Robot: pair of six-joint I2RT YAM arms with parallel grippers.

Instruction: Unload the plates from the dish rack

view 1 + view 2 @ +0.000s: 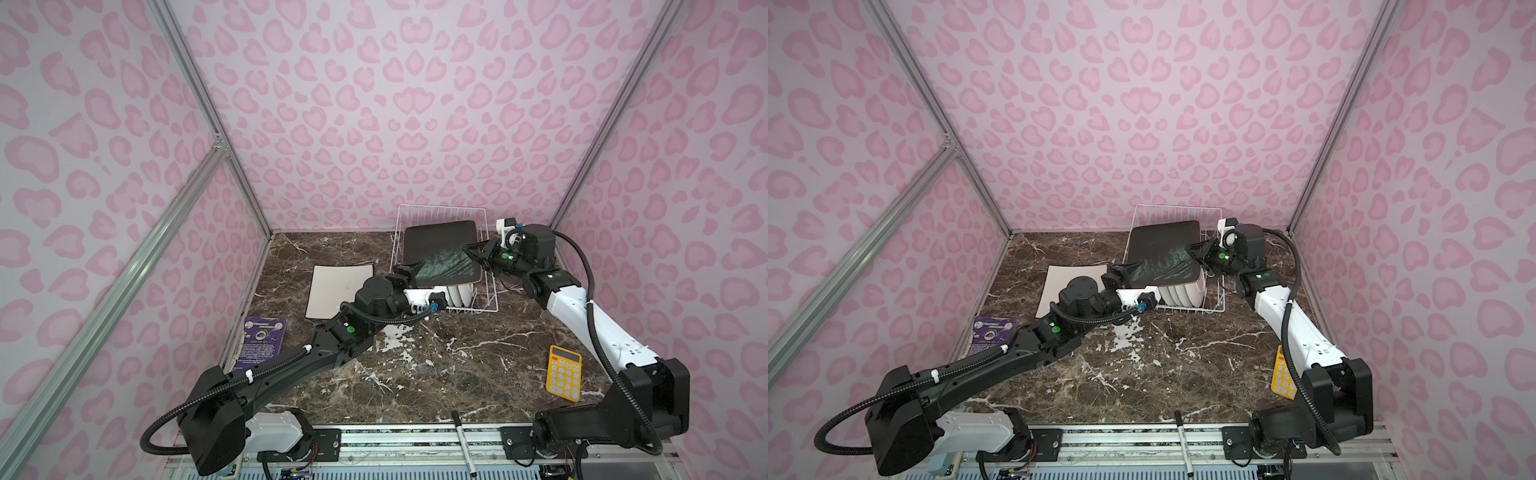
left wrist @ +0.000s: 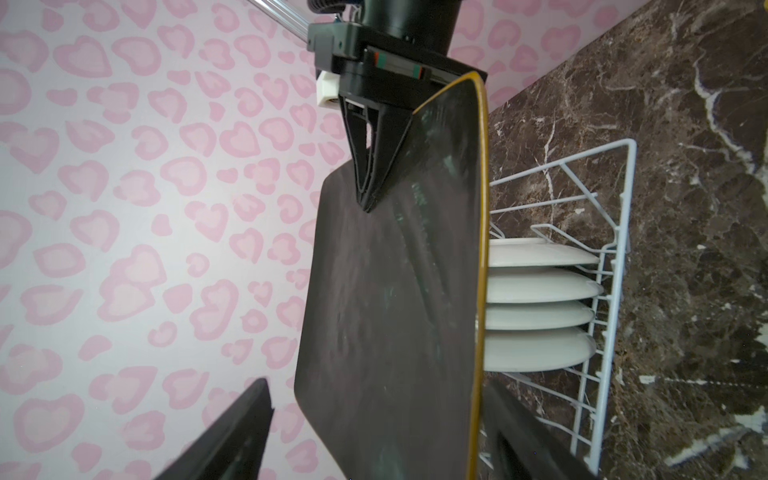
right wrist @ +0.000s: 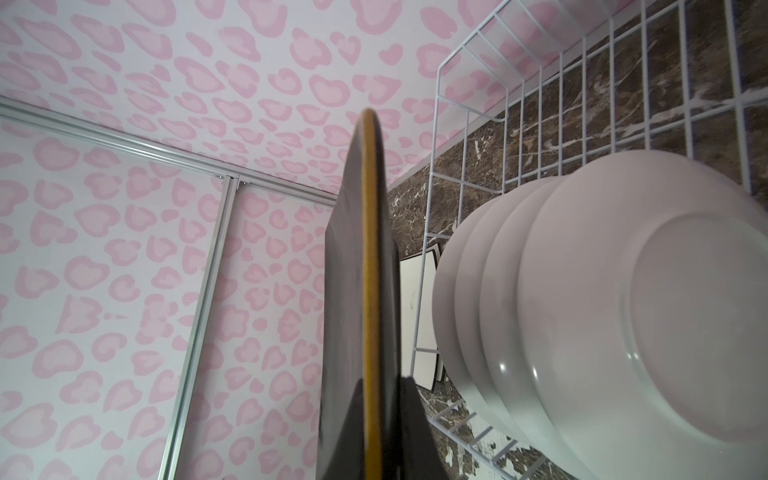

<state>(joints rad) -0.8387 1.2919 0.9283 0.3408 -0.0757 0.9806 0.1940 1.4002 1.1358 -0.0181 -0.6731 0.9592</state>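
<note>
Right gripper point(image 1: 471, 251) clamped on edge of dark square plate point(image 1: 440, 249), which is tilted over dish rack point(image 1: 440, 214). Left gripper point(image 1: 408, 274) jaws apart, straddling opposite edge; contact unclear. Withdraw left straight off, then lift clear of round plates point(image 1: 458, 295).

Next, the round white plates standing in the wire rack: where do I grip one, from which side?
Likely the top rim of the end round white plate, from above: all four stand on edge, packed close, and the white wire rack walls their sides. First clear the dark square plate held close by.
</note>
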